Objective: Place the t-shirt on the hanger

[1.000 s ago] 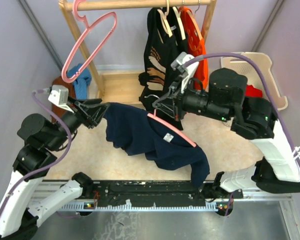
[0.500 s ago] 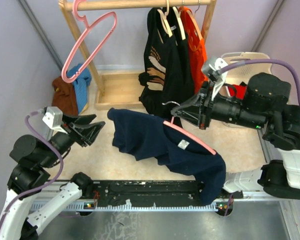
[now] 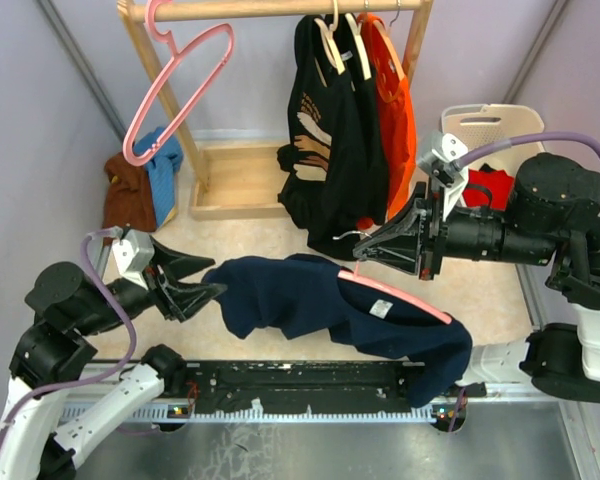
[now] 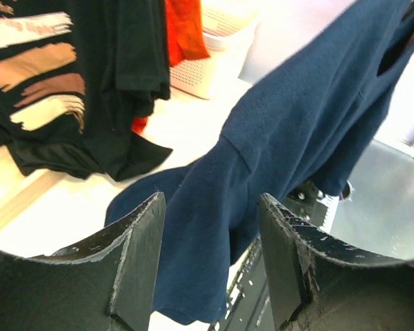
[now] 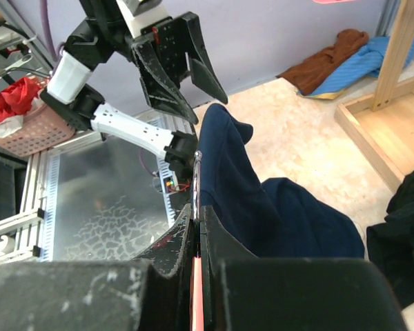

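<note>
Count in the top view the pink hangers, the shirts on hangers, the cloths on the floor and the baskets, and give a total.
Pink hangers: 2 (rail hanger, t-shirt's hanger)
Shirts on hangers: 4 (navy t-shirt, two black shirts, orange shirt)
Cloths on the floor: 2 (brown cloth, blue cloth)
Baskets: 1 (white basket)
Total: 9

1 arm of hanger (image 3: 400, 294) hidden in t-shirt (image 3: 280, 295); neck label (image 3: 382, 309) txt too small to read

Hanging in the air: navy t-shirt (image 3: 290, 295), draping over a thin pink hanger (image 3: 415, 303) with a silver wire hook, sloping down toward the right. Showing a small white neck label, trailing one sleeve leftward, sagging lowest at the right end.
</note>
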`<move>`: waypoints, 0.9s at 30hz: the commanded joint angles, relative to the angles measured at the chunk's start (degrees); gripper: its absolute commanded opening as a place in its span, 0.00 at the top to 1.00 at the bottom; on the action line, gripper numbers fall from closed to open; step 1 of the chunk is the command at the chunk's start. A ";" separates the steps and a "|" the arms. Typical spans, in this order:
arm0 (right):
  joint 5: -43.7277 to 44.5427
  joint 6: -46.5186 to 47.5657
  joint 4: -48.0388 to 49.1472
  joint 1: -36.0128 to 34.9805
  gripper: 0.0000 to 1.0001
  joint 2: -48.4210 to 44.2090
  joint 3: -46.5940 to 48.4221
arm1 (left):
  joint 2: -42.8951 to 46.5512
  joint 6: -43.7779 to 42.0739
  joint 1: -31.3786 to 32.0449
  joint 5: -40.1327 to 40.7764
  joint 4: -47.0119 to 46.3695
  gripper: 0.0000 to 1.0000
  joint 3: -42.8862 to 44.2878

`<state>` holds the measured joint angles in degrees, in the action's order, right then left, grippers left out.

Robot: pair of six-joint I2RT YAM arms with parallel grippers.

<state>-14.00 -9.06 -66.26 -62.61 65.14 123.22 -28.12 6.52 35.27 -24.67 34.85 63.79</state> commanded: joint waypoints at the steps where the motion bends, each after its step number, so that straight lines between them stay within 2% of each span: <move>1: -3.44 -0.04 5.30 -0.23 1.00 0.18 3.47 | 0.16 -2.63 0.24 -7.03 3.11 0.39 -0.50; 4: -3.61 0.16 5.13 -0.23 1.00 0.49 3.98 | -0.40 -3.00 0.26 -9.18 3.02 0.41 -1.86; 6: -3.60 0.18 5.17 -0.23 1.00 0.67 4.46 | -0.69 -3.25 0.24 -9.36 3.43 0.48 -2.45; 8: -3.24 0.35 5.32 -0.23 1.00 0.69 4.73 | -0.64 -3.34 0.24 -8.29 3.44 0.62 -2.95; 11: -2.17 0.76 5.52 -0.24 1.00 0.60 4.91 | -1.40 -3.54 0.24 -4.32 5.67 0.93 -2.42; 12: -2.01 0.87 5.64 -0.28 1.00 0.60 4.92 | -1.63 -3.52 0.24 -3.36 6.26 0.98 -2.22; 16: -1.06 1.18 5.79 -0.23 1.00 0.95 5.11 | -1.63 -3.33 0.24 0.08 7.72 1.00 -1.03; 19: 0.88 1.65 6.05 -0.30 1.00 0.97 5.10 | -1.84 -2.63 0.23 5.51 9.17 1.00 0.72; 27: 9.25 2.55 7.33 -0.23 1.00 1.17 3.92 | -3.04 2.13 0.24 28.79 15.95 1.00 7.64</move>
<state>-10.00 -7.53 -65.93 -62.61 67.13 125.38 -30.55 5.82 35.40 -12.03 46.06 67.51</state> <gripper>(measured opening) 0.015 0.006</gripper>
